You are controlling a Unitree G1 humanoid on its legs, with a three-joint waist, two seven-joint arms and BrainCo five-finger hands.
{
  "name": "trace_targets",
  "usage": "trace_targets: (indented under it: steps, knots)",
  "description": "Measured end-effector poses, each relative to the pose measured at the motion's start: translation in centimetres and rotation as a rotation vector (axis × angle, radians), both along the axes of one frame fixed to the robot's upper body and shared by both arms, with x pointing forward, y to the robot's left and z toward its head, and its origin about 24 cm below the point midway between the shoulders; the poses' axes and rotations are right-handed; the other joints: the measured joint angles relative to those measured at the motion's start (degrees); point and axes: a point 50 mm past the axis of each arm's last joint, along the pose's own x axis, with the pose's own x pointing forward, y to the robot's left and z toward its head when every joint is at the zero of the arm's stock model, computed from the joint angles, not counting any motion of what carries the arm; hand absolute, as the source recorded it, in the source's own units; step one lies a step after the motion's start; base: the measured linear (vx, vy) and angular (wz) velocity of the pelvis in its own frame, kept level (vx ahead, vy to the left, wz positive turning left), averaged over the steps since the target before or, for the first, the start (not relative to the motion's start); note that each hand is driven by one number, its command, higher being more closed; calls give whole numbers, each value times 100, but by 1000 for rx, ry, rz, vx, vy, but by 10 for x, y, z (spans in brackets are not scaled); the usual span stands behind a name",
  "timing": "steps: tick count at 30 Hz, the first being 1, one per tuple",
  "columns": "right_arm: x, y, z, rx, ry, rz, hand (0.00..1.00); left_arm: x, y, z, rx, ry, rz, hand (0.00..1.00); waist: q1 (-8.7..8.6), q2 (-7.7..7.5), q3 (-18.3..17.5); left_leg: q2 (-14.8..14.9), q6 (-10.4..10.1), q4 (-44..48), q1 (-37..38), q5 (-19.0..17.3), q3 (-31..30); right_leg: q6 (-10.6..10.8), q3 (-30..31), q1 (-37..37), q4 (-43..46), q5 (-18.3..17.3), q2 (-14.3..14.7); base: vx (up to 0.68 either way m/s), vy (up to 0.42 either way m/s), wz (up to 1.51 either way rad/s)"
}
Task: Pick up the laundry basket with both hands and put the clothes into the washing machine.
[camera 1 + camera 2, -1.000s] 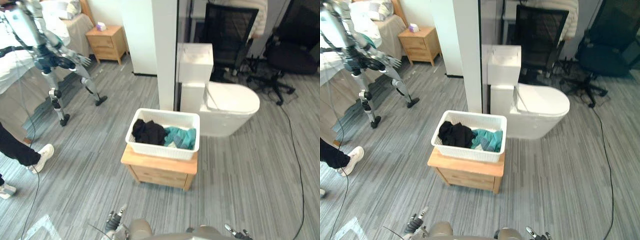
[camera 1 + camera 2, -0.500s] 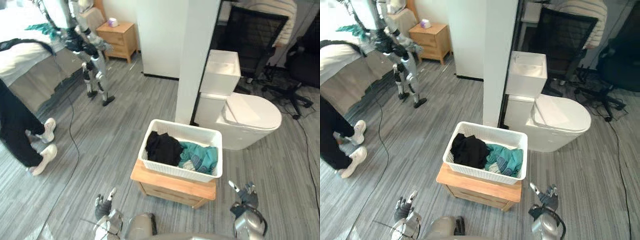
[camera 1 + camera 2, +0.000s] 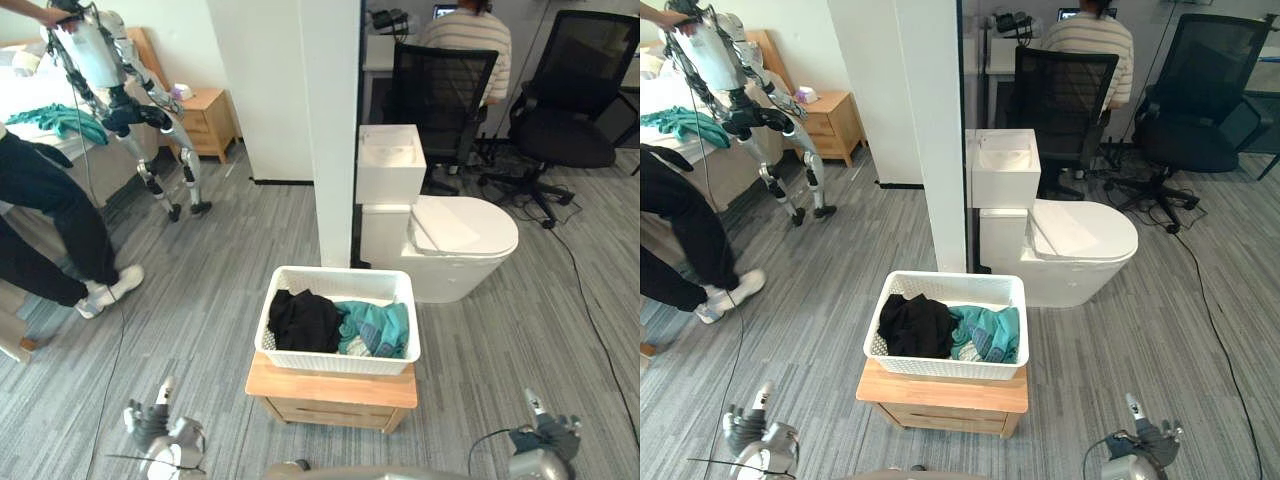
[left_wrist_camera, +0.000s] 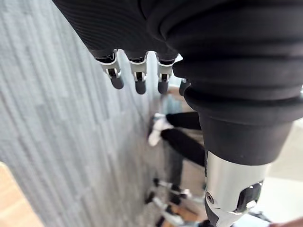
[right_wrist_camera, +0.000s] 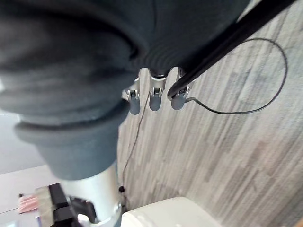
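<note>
Right, the laundry basket (image 3: 335,362) is loaded and untouched.
Eye views: it sits on a small wooden cabinet (image 3: 333,390), with a black garment (image 3: 303,320) and a teal garment (image 3: 380,328) inside, possibly more beneath, hard to say. A toilet (image 3: 460,235) stands just behind. The left hand (image 3: 150,420) and right hand (image 3: 545,433) hang low on either side, well apart from the basket. Left wrist view: fingers (image 4: 137,81) straight and relaxed, holding nothing, grey floor (image 4: 57,118) beyond. Right wrist view: fingers (image 5: 152,97) likewise straight and empty over the floor.
</note>
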Motion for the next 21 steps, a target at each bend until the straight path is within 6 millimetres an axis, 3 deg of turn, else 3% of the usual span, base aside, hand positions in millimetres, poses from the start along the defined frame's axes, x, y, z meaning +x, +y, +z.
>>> trace_targets:
  steps: [2, 3, 5, 8, 12, 15, 18, 21]
  knots:
    - [3, -6, 6, -25, -21, 33, 0, 5, 2, 8, 26, -36, -4, 0, 14, 47, -37, -123, -72, -435, 139, 188, -239, -10, -84, -5, -111, -103, -18, -144, -85, -9]
    - [6, -6, 8, -30, -32, 47, 0, 6, 4, 11, 34, -47, -6, 0, 11, -13, -20, -182, -78, -577, 171, 274, -320, -8, -84, -18, -137, -196, -45, -212, -115, -10]
    - [11, -10, 16, -58, -62, 83, 0, 16, 3, 20, 63, -75, -48, 0, -74, 20, -8, -247, -106, -762, 148, 459, -525, -83, -223, -66, -122, -416, -28, -215, -115, 20]
    - [17, -19, 26, -96, -79, 116, 0, 25, 7, 33, 126, -93, -98, 0, -150, 89, -49, -172, -170, -762, 130, 516, -661, -95, -288, -71, -60, -448, 66, -75, -64, 19]
    - [39, -35, 45, -184, -91, 227, 0, 58, 11, 57, 265, -110, -325, 0, -171, 62, -63, -112, -165, -760, -228, 688, -875, -101, -428, -332, -69, -363, 139, -34, -32, 21]
    - [82, -46, 74, -266, -158, 308, 0, 94, 5, 74, 329, -145, -468, 0, -168, 45, 105, -78, -36, -718, -494, 911, -956, -113, -512, -573, -10, -237, 187, -2, -16, 10]
    - [143, -53, 117, -342, -250, 416, 0, 155, -16, 105, 384, -239, -616, 0, -177, 63, 728, -62, 26, -712, -826, 1123, -1079, -114, -561, -987, 311, -237, 257, -112, 17, 16]
    - [189, -47, 154, -376, -327, 478, 0, 200, -36, 131, 384, -294, -687, 0, -172, 74, 1280, 9, 37, -491, -1371, 1213, -1143, -100, -575, -1585, 756, -253, 278, -153, 15, 7]
